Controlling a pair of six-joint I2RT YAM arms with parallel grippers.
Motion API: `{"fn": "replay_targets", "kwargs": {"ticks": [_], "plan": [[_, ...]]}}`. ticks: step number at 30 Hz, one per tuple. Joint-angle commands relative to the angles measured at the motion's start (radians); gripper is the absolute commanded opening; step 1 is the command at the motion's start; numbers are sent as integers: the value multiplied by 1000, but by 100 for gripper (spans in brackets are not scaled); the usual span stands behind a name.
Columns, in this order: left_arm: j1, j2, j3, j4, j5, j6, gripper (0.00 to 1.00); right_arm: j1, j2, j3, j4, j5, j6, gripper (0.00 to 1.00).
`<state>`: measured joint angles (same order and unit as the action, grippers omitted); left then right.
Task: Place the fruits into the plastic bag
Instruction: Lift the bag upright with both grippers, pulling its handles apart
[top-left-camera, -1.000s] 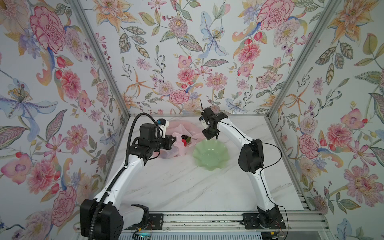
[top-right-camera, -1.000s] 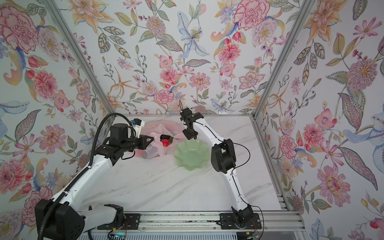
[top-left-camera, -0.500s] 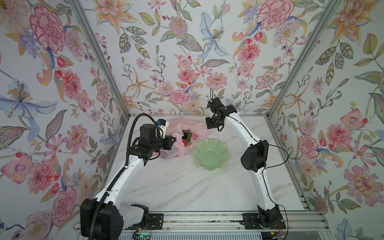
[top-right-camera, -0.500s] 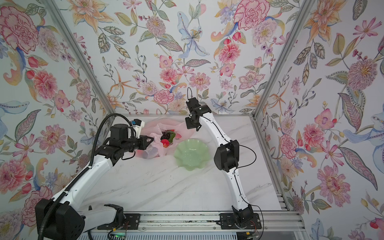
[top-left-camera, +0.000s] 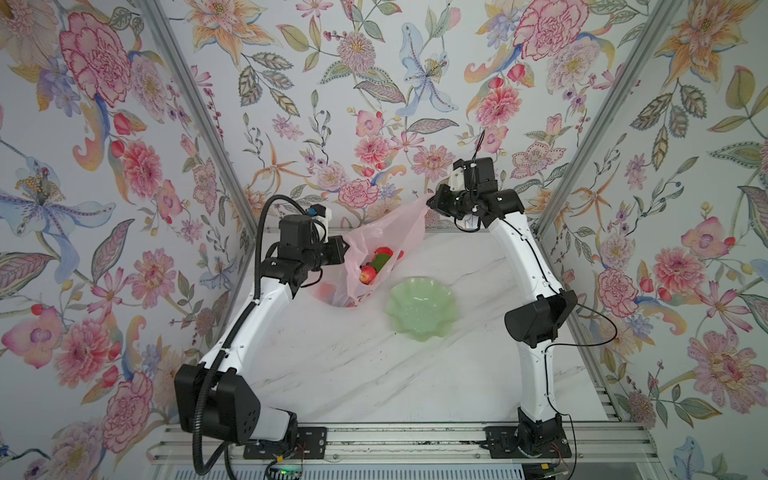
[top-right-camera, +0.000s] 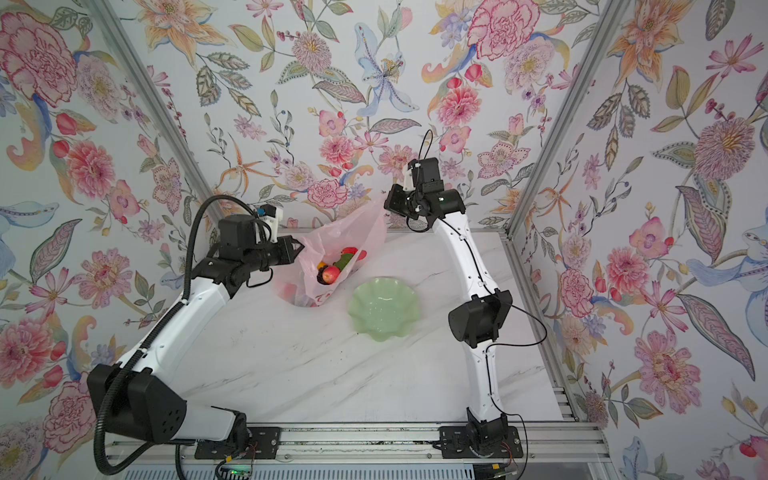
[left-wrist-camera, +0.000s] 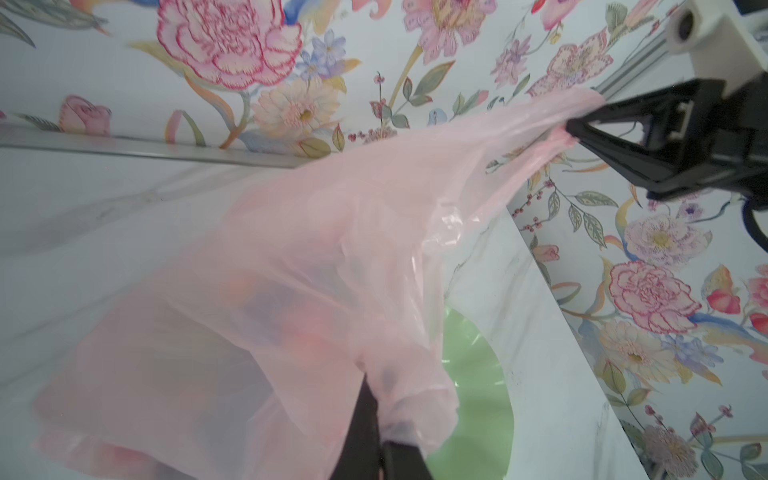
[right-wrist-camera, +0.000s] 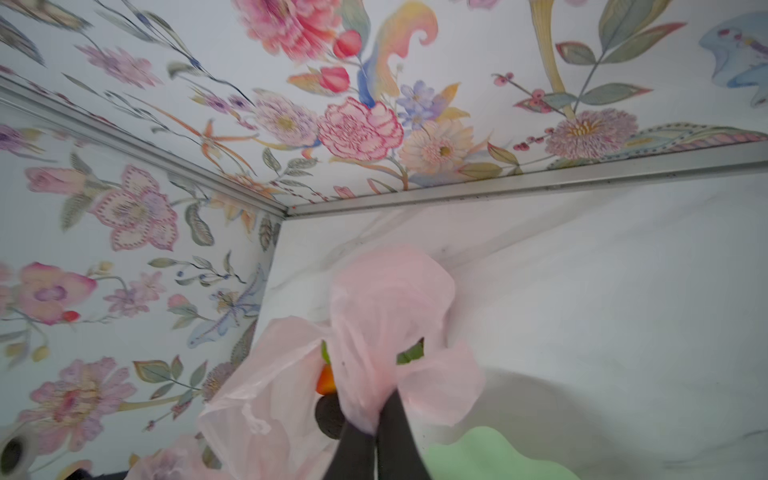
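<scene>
Change: right gripper (top-left-camera: 431, 202), low over the pale green dish (top-left-camera: 422, 309) a second ago, now stands high by the back edge of the tabletop (top-left-camera: 374, 374), drawing one side of the plastic bag (top-left-camera: 390, 232) up with it.
Right jaws: pressed together on a bunched strip of the pink film.
Left gripper (top-left-camera: 343, 249): raised a little, jaws pinching the opposite rim.
Bag: stretched open between both grippers, its bottom resting on the tabletop toward the back left corner.
Fruits (top-left-camera: 369, 274): a red apple, a longish green item and others lie in the bag's belly; the dish holds nothing.
Meaning: loading looks finished; only lifting or settling the bag seems left.
</scene>
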<state>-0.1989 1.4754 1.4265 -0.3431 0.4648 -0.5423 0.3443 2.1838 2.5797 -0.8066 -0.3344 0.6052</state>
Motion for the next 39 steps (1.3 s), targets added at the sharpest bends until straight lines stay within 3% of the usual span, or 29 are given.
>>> {"fn": "replay_targets", "kwargs": {"ticks": [1,5,8,16,21,24,26,30,33,36,39], "plan": [[25,72,168,-63,-55,-21,0,-58,-80,25,190,-56,142,0],[38,150,253,-19,-21,-56,0,-85,-120,26,285,-83,200,0],[44,175,286,-3,-12,-64,0,-85,-150,13,279,-79,159,0],[54,176,301,56,40,-70,0,-100,-265,-201,271,-52,94,0],[72,153,390,-54,-91,30,0,-111,-268,-250,284,-52,100,0],[99,156,314,3,-26,-21,0,-105,-264,-287,317,-71,125,0],[111,163,272,35,17,-61,0,-92,-247,-264,318,-87,139,0],[106,152,347,-14,-47,6,0,-48,-189,-98,235,-57,75,0],[107,157,323,33,-7,-22,0,-6,-207,-158,242,-11,30,0],[115,193,266,62,53,-82,0,-8,-191,-230,221,-52,68,0],[112,142,298,52,-27,-3,0,4,-180,-172,222,-54,56,0]]}}
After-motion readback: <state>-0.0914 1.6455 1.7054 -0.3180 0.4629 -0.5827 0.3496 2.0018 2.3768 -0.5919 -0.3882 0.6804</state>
